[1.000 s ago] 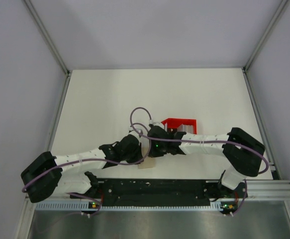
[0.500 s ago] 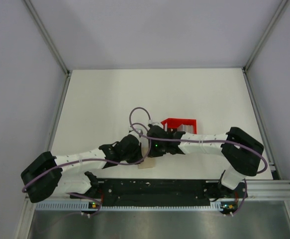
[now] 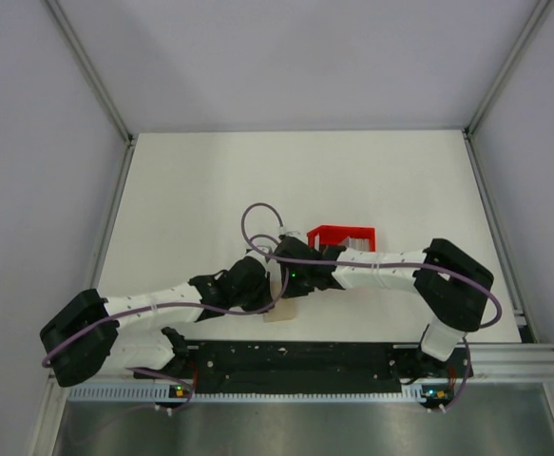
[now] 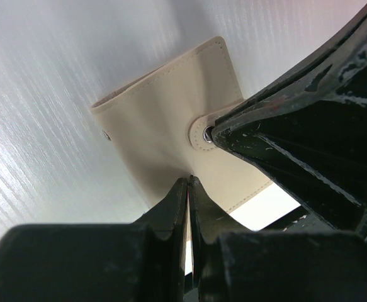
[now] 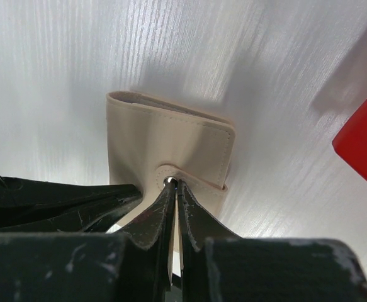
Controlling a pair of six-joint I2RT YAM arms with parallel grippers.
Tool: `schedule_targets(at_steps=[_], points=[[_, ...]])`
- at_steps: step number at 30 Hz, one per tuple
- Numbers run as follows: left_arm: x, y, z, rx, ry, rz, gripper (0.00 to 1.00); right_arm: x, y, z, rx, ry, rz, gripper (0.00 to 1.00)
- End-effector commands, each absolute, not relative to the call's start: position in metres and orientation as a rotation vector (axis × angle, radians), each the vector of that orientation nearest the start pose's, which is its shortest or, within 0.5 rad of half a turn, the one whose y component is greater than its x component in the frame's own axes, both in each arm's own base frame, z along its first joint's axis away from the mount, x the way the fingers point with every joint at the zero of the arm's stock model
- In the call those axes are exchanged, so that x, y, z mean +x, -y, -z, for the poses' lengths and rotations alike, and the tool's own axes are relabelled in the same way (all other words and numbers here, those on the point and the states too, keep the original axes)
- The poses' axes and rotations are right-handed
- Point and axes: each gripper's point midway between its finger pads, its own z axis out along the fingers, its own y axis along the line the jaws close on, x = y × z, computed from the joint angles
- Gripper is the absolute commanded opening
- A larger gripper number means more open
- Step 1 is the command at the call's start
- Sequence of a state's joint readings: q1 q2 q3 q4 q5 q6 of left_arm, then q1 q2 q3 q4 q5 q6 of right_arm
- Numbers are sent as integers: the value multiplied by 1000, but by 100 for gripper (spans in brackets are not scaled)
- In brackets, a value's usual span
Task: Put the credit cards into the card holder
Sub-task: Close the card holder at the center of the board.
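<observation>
wallet-opening step, by the look of it: a small flat beige folding card holder [image 5: 164,135] of soft stitched material lies closed on the white table [image 3: 210,190], near its front edge between the two arms and just beside a red open-topped plastic tray [image 3: 343,234]. the right gripper [image 5: 172,184] has its black fingers pressed together at the round end of the beige snap tab [image 5: 199,151], seemingly pinching it by the metal button. the left gripper [image 4: 188,182] is also closed, tips on the card holder's flat face; whether it pinches material or only pins it down cannot be told. no credit cards can be made out. the next move probably calls for peeling the snap tab up and away while the left side steadies the body.
</observation>
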State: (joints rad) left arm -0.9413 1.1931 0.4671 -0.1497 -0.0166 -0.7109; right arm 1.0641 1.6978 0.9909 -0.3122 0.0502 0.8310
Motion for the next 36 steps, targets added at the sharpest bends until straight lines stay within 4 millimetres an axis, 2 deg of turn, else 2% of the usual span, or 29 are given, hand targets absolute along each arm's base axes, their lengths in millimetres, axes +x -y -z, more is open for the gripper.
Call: schedule_targets(at_steps=[1, 6, 13, 16, 22, 30, 36], points=[[135, 230, -11, 313, -2616, 623, 7, 156, -329, -6, -344, -2764, -411, 4], [135, 229, -10, 304, -2617, 621, 7, 148, -329, -2, -376, -2772, -412, 3], [135, 230, -11, 300, -2617, 623, 7, 171, -351, -47, -362, -2631, -506, 5], [135, 229, -11, 304, -2617, 621, 7, 174, -356, -60, -364, -2598, -536, 6], [135, 229, -11, 306, -2616, 622, 7, 173, -354, -62, -354, -2591, -553, 6], [136, 228, -11, 295, -2608, 621, 8, 176, -361, -79, -325, -2528, -642, 8], [137, 229, -11, 290, -2605, 625, 9, 175, -357, -66, -318, -2568, -611, 8]])
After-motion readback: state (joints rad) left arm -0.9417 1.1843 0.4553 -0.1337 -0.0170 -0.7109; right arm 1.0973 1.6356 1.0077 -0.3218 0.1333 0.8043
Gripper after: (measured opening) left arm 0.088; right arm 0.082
